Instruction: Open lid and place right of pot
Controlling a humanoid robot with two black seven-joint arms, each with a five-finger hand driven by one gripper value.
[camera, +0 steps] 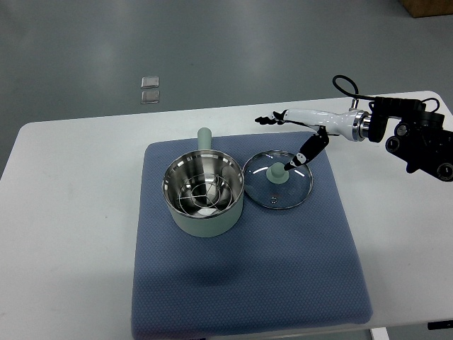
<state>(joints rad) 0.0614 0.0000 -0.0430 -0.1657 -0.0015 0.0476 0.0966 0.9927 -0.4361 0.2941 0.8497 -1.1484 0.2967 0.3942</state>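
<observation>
Covering the near middle of the white table point(64, 212), a blue mat point(248, 276) with the pale green pot point(204, 196) upright on it, open, steel inside with a wire rack in it, its handle point(204, 137) running straight away toward the far edge. Resting flat just right of the pot, rim touching or nearly touching it, the glass lid point(277, 188), knob point(277, 174) up. Reaching in from the right beyond that, the right hand point(303, 145), fingers spread and holding nothing, one dark fingertip point(296, 164) down beside the knob. Lying farther off on the grey floor, two small squares point(149, 90).
</observation>
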